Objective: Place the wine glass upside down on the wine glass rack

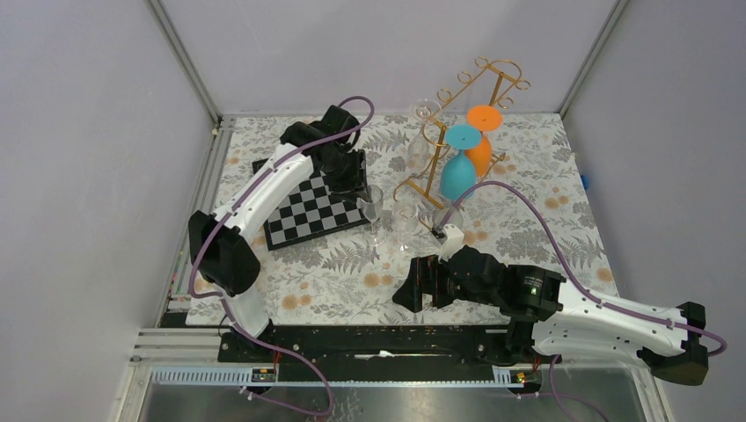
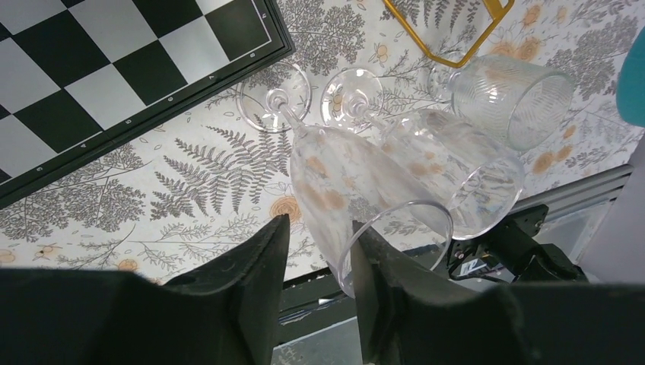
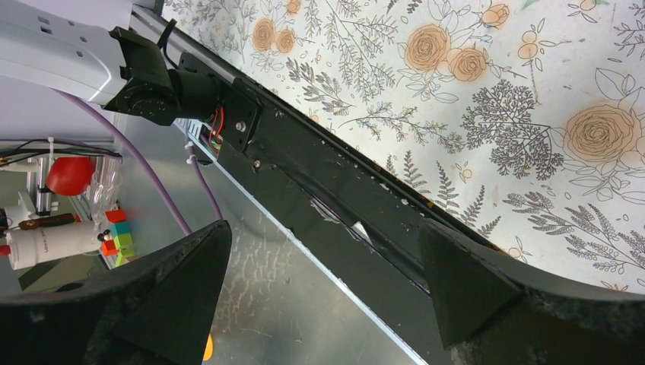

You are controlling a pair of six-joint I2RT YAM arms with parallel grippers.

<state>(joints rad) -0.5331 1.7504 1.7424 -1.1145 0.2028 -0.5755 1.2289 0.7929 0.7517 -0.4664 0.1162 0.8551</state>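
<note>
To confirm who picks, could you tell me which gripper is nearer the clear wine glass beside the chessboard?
Left. The left gripper is right at the wine glass rim; the right gripper hangs open over the front edge of the table, well apart.

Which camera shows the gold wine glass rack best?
Top external: the whole wine glass rack shows, holding a blue glass and an orange glass. Left wrist catches only a corner of its wire; right wrist shows none.
</note>
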